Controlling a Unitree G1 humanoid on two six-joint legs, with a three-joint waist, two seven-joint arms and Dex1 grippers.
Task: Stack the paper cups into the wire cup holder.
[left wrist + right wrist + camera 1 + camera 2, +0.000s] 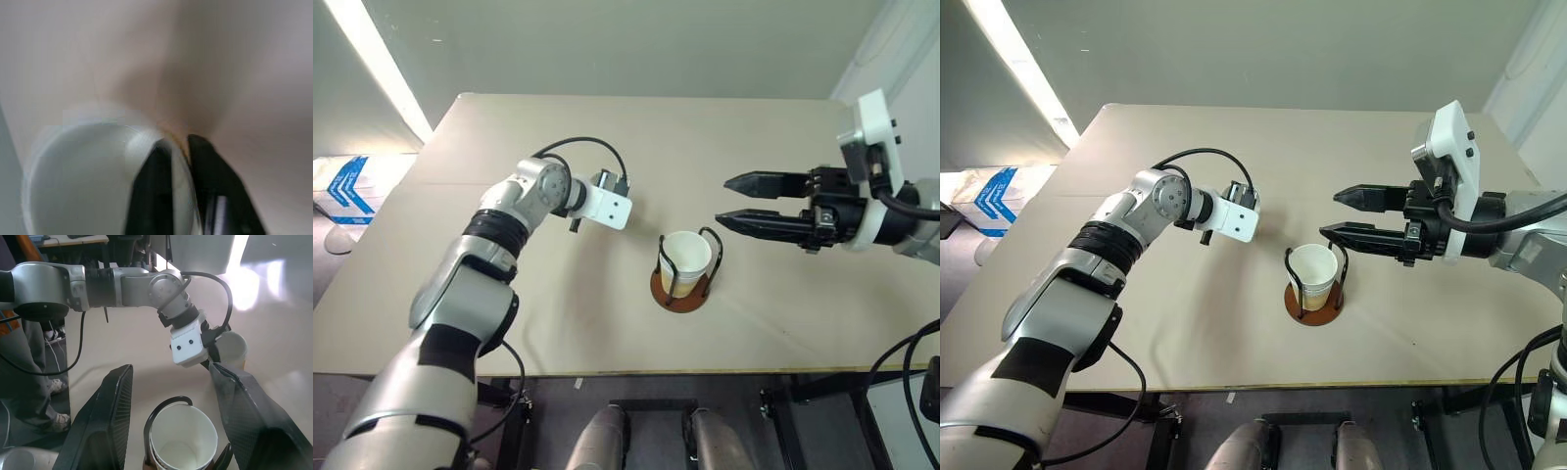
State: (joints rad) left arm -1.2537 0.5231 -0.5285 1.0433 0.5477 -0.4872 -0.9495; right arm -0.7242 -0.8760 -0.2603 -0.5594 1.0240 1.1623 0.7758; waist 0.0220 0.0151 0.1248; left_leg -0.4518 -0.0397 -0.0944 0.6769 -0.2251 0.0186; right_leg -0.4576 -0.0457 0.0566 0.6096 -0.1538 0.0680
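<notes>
Bright, even light; glare streaks the table point(274, 279); the left wrist view is blurred.

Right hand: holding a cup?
No. The right hand is open and empty, its fingers either side of the cup in the wire holder.

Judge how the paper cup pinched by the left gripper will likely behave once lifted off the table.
The paper cup is probably light and should lift easily. The left gripper pinches its rim wall, one finger inside, so the thin wall may dent. Held at one side, it may well hang tilted.
</notes>
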